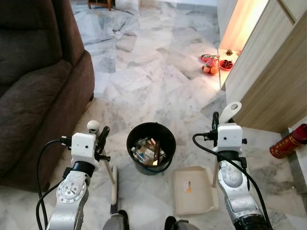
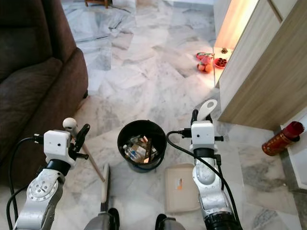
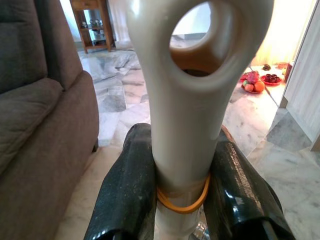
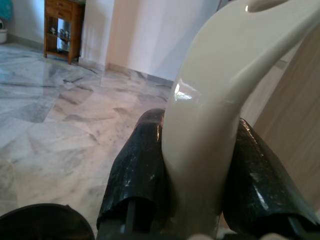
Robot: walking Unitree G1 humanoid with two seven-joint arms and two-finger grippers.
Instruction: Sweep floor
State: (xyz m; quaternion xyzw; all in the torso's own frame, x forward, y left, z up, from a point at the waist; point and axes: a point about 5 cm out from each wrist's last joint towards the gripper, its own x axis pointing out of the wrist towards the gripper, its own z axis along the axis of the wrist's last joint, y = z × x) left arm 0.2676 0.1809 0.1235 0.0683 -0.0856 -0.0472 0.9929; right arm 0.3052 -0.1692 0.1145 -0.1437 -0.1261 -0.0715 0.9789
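Well above its feet, both arms are held out in front, and the left gripper (image 3: 182, 185) is clamped on the handle of the broom (image 1: 114, 184), whose head rests on the marble floor (image 1: 144, 72) just left of the black bin (image 1: 151, 146). Opposite, the right gripper (image 4: 195, 180) grips the upright handle of the dustpan (image 1: 194, 190), which sits flat on the floor right of the bin, with a brown sofa (image 1: 38, 81) further left.

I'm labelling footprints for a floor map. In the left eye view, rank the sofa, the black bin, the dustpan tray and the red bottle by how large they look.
1. sofa, by far the largest
2. black bin and dustpan tray, too alike to separate
3. red bottle, smallest, partly cut by the frame edge
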